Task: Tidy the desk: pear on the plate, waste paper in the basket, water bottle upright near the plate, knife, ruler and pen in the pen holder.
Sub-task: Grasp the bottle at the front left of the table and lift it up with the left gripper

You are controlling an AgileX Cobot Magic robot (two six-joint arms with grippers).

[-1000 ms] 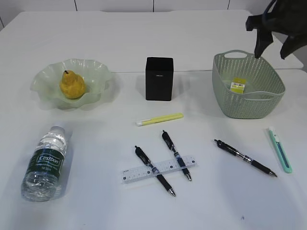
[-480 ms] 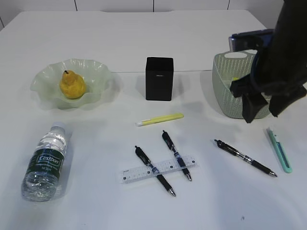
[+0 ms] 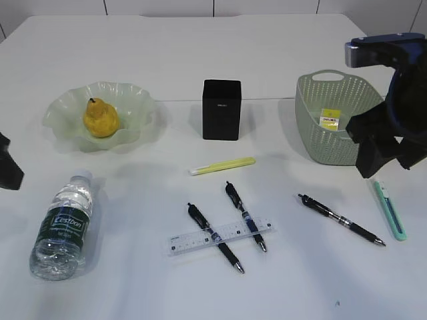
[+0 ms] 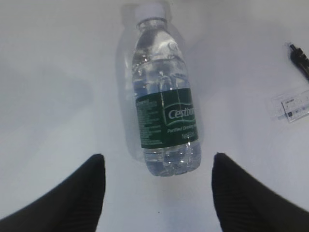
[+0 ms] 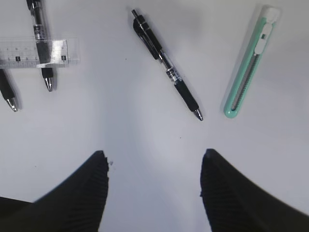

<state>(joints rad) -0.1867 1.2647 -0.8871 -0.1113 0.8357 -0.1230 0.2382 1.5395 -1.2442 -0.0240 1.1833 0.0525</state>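
Pear (image 3: 101, 117) sits in the ruffled green plate (image 3: 133, 100) at the back left of the white table (image 3: 200, 53), and the water bottle (image 3: 63, 227) lies on its side in front of the plate, cap toward it. At the exterior view's left edge only a dark tip of the left gripper (image 4: 157, 169) shows; its wrist camera looks straight down with the jaws spread wide and empty on either side of the bottle's base. The right gripper (image 5: 153, 166) hangs above the table in front of the green basket (image 3: 313, 133), pointing down, fingers apart and holding nothing. Below it lie a black pen (image 5: 166, 70) and the green utility knife (image 5: 250, 65), side by side but apart.
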